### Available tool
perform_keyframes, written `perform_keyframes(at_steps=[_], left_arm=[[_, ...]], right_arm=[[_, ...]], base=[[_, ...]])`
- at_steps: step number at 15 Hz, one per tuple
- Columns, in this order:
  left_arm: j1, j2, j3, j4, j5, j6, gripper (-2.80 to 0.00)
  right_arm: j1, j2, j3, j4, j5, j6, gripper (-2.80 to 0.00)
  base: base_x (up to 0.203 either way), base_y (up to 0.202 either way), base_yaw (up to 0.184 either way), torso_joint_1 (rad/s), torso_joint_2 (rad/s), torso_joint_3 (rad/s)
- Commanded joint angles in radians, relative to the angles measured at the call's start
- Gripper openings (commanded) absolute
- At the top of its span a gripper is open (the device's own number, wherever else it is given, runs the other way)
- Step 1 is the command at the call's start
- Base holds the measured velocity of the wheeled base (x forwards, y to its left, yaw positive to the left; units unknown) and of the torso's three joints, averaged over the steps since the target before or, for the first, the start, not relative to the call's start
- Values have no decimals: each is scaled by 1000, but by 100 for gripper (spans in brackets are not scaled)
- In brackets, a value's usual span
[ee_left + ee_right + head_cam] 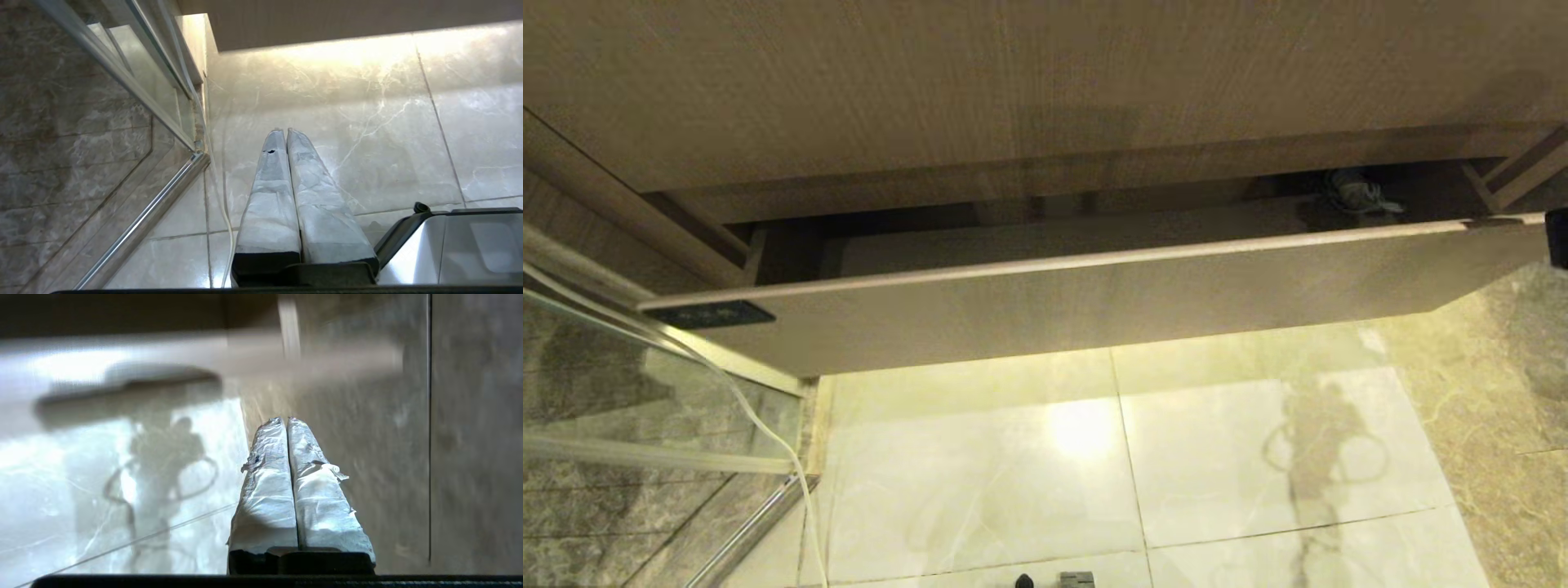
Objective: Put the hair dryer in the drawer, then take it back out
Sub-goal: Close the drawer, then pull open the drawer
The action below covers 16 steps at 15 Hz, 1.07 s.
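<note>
The drawer (1094, 302) stands partly open; inside, at its far right end, lies what looks like the hair dryer (1356, 194). The right gripper (286, 421), fingers clenched on nothing, hangs nearer over the floor; the left gripper (284, 131) is clenched too.

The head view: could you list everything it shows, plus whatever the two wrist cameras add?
drawer: one, light wood-grain, pulled partly open under the cabinet, dark label at its left corner.
hair dryer: one, pale, only partly visible, inside the drawer at the right end.
floor tiles: pale glossy marble, below the drawer.
glass panel: one, clear with metal frame, at the left.
white cord: one, running down beside the glass.
left gripper: jaws shut, empty, over the floor.
right gripper: jaws shut, empty, over the floor.
</note>
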Motion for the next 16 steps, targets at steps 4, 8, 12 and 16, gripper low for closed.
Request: perform_keyframes(at_steps=[4, 8, 12, 16], left_arm=[[2, 0, 2, -1, 0, 0, -280], [2, 0, 0, -1, 0, 0, -280], [2, 1, 0, -1, 0, 0, -280], [2, 0, 0, -1, 0, 0, -280]], right_arm=[[1, -187, 73, 130, 84, -106, -280], [1, -277, 86, 327, 87, -188, -280], [98, -306, 50, 462, 248, -302, -280], [152, -217, -6, 608, 722, -396, -280]], base=[[0, 0, 0, 0, 0, 0], [0, 0, 0, 0, 0, 0], [0, 0, 0, 0, 0, 0], [0, 0, 0, 0, 0, 0]])
